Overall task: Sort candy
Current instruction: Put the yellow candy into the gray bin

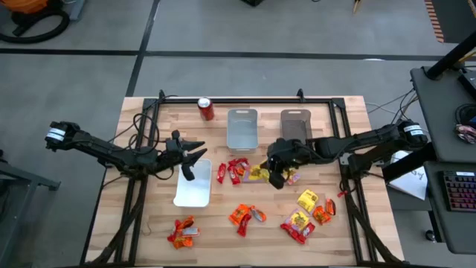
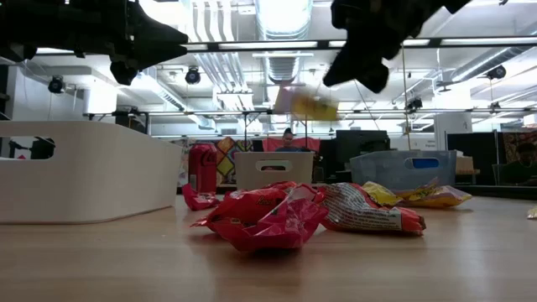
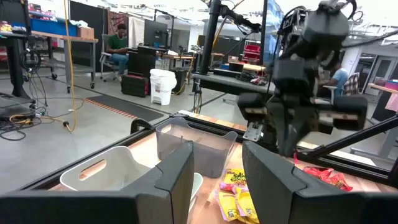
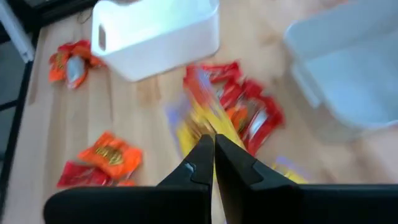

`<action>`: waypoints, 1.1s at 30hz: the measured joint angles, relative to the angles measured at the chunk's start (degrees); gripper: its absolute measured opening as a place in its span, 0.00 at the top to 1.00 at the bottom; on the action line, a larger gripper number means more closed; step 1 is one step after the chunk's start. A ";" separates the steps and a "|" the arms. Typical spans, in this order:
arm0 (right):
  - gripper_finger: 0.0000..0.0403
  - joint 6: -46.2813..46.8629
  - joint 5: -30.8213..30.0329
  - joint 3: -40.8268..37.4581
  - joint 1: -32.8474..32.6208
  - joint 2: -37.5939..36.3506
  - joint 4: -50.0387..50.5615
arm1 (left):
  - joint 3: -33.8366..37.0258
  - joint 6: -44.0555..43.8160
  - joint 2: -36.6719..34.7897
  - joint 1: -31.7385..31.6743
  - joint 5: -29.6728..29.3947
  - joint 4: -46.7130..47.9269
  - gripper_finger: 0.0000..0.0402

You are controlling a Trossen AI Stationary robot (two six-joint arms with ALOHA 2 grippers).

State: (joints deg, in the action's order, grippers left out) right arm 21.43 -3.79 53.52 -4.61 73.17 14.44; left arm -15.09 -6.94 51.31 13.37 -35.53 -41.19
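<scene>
Candy packets in red, orange and yellow lie scattered on the wooden table: red ones at the middle, orange ones nearer the front, a mixed heap at the right. My right gripper is above the table's middle, shut on a yellow candy packet, which the low view shows high in the air. My left gripper stands open over the far end of the white tray, with nothing between its fingers. My right gripper pinches the yellow packet between its two fingertips, at the packet's end nearest the fingers. The fingers slant down toward the table's left. The packet is lifted clear of the table and sticks out past the fingertips; its outline is blurred.
A grey tray and a dark tray stand side by side at the back, with a red soda can to their left. More orange packets lie at the front left. A person sits in the room beyond the table.
</scene>
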 joint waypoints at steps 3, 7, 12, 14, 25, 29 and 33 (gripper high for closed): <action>0.98 -2.53 -0.37 2.12 1.87 0.00 1.05 | 0.00 0.00 0.00 0.01 0.00 0.00 0.70; 0.98 -3.46 -0.37 3.89 3.93 0.00 4.37 | 0.00 -0.86 0.00 0.02 0.00 0.00 0.70; 0.98 -8.90 -0.40 3.13 4.40 0.00 6.82 | 0.00 -1.27 0.02 0.02 0.01 0.02 0.70; 0.98 -12.30 -0.28 2.25 4.27 0.02 6.99 | 0.00 -1.27 0.02 0.02 0.00 0.02 0.70; 0.88 -18.10 -0.26 0.22 2.33 2.67 5.52 | 0.00 -1.26 0.02 0.02 0.00 0.07 0.70; 0.74 -20.28 -0.29 0.19 0.23 8.51 1.82 | 0.00 -1.09 0.04 0.02 0.00 0.11 0.70; 0.59 -19.65 -0.26 0.90 -0.44 14.27 0.22 | 0.02 -1.09 0.11 0.02 0.00 0.23 0.70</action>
State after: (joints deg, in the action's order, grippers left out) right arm 1.79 -4.05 54.42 -5.06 87.44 14.65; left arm -15.07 -8.03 51.42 13.39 -35.53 -40.96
